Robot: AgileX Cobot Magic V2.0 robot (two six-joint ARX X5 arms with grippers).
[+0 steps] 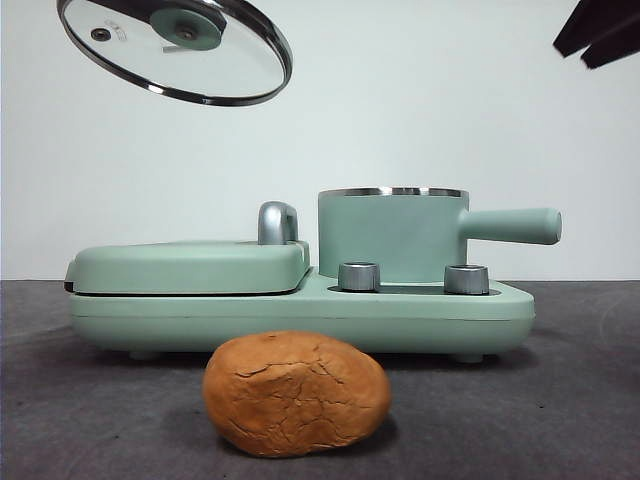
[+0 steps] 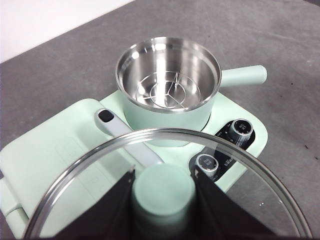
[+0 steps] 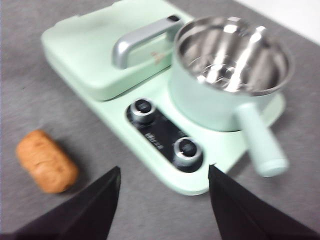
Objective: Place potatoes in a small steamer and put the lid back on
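An orange-brown cracked potato (image 1: 296, 394) (image 3: 46, 161) lies on the grey table in front of the appliance. The small mint-green steamer pot (image 1: 392, 233) (image 2: 168, 85) (image 3: 227, 75) stands uncovered on the appliance's right side, with a wire rack inside and its handle pointing right. The glass lid (image 1: 176, 50) (image 2: 90, 195) hangs tilted high at the upper left, my left gripper (image 2: 163, 192) shut on its green knob. My right gripper (image 3: 164, 185) is open and holds nothing, hovering above the table near the control knobs; in the front view only its black tip (image 1: 598, 32) shows at the top right.
The mint-green appliance base (image 1: 300, 312) carries a flat hinged grill cover (image 1: 190, 266) with a chrome handle (image 1: 277, 222) on its left, and two steel dials (image 1: 359, 276) (image 1: 466, 279) at the front. A white wall stands behind.
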